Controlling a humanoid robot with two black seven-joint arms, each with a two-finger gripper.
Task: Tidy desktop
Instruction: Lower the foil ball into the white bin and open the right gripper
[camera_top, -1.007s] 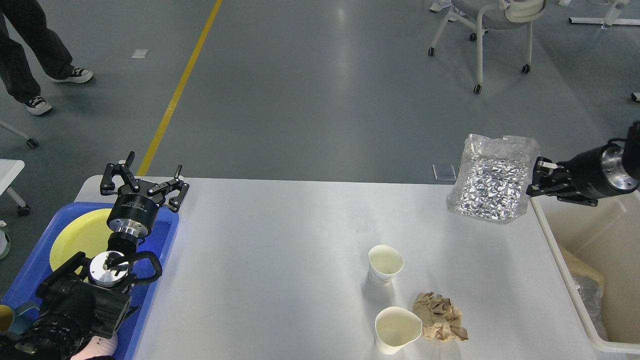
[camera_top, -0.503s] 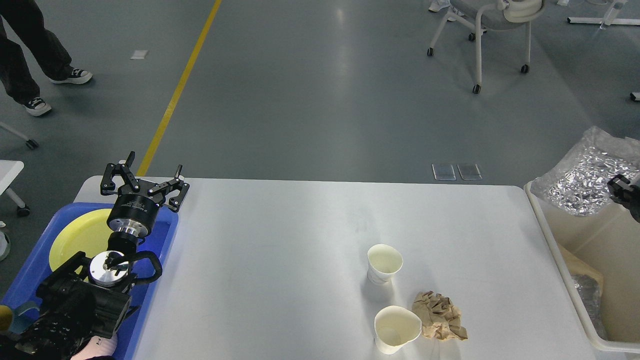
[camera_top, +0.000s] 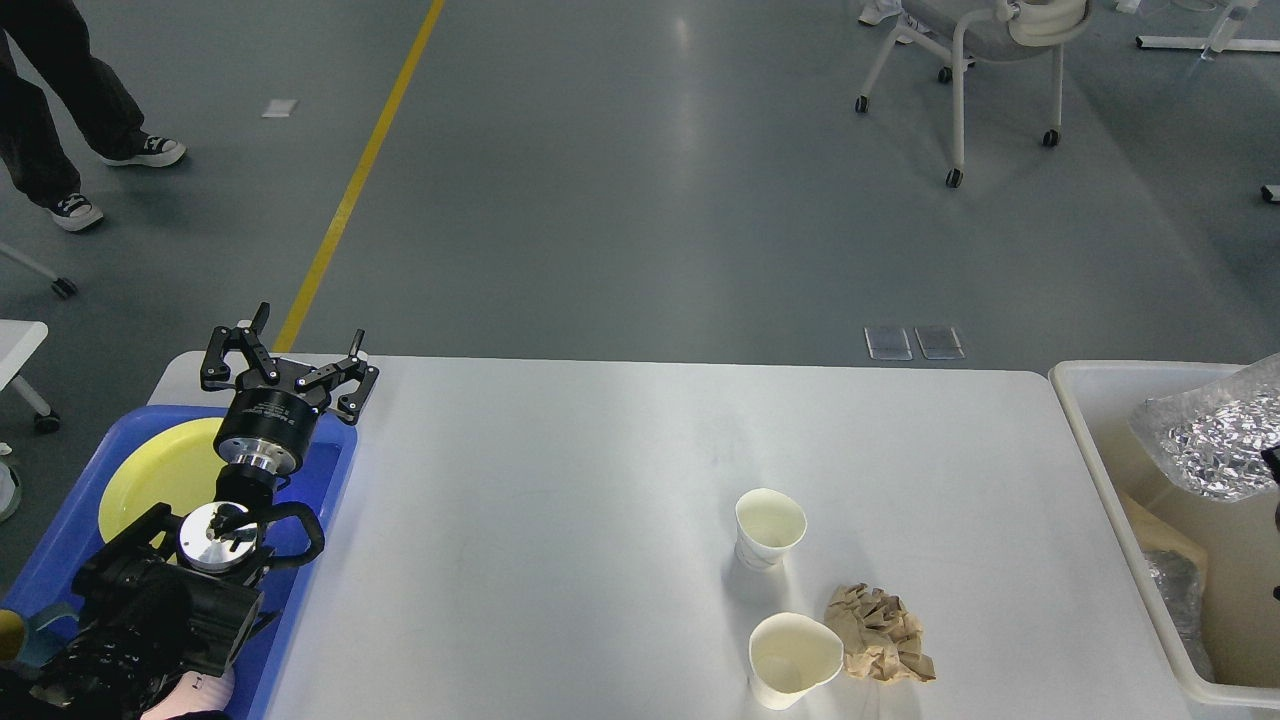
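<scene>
The large white glossy rectangular worktop (camera_top: 560, 480) fills the middle and lower frame. Left claw (camera_top: 290, 360), upper left, hangs over the far end of the blue rectangular tray (camera_top: 330, 480), fingers spread wide, nothing between them; a round yellow plate (camera_top: 165, 470) lies in the tray. Right claw: only a dark sliver shows at the right edge beside the crinkled silver foil bag (camera_top: 1215, 440), which is above the off-white plastic bin (camera_top: 1100, 470); it is still gripping the bag. Left on the worktop, lower centre-right: an upright white paper cup (camera_top: 770, 528), a second white paper cup (camera_top: 795, 660) nearer the bottom edge with its rim dented, and a crumpled brown paper wad (camera_top: 880, 633) touching that second cup. Judgement: all three look light and soft. The cups would crush under a hard squeeze, so pinch a wall at the rim, gently. The wad is springy and irregular; take it across the middle, clear of the cup.
</scene>
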